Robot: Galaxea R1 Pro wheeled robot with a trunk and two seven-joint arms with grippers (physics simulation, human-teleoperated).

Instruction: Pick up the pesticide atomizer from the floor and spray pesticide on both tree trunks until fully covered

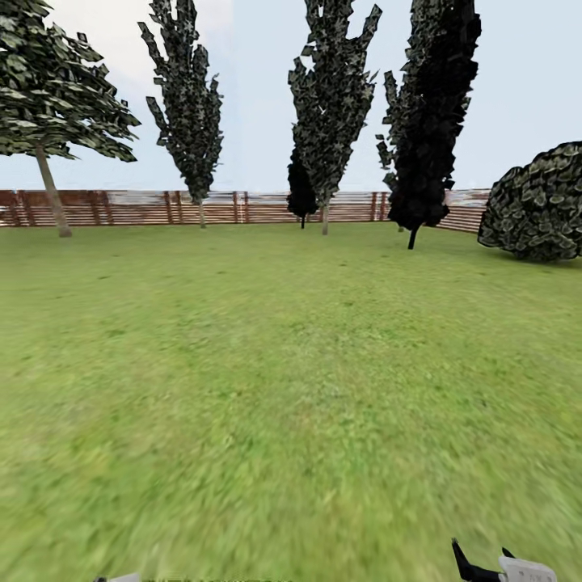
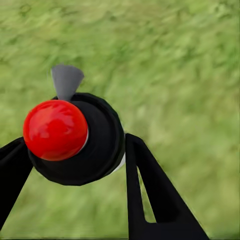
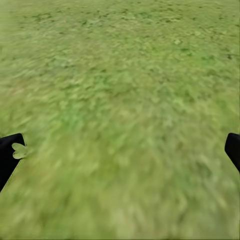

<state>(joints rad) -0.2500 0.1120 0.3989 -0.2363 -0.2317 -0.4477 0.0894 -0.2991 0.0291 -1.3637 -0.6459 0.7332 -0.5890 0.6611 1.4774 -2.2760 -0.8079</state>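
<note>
Carrying the pesticide atomizer [image 2: 75, 137] across the lawn [image 1: 267, 380] is the step in hand, judged from how things lie. Starting at the left: the left gripper [image 2: 75, 155] is clamped on the atomizer, its black fingers [image 2: 150, 190] pressed to either side of the round black body, with the red cap [image 2: 55, 130] facing the camera and a grey trigger-like tab [image 2: 66, 80] standing off the far side; grass lies beneath it. In the head view, a tree with a leaning pale trunk [image 1: 52, 194] stands at the far left by the slatted fence [image 1: 162, 206]; whether it is one of the two to be sprayed cannot be told from here. Further right come narrow dark columnar trees [image 1: 190, 113], then a rounded bush [image 1: 537, 202] at the far right. No thick grey-beige trunk shows, so the robot probably has to turn or drive on to find one. The right gripper [image 3: 120, 150] is spread wide with nothing between its fingers, over bare grass; its tips also show at the lower right of the head view. To do this well, the grip on the atomizer should be kept firm and level while the base moves, the nozzle's facing checked before spraying, and the free arm kept tucked so it does not snag anything.
</note>
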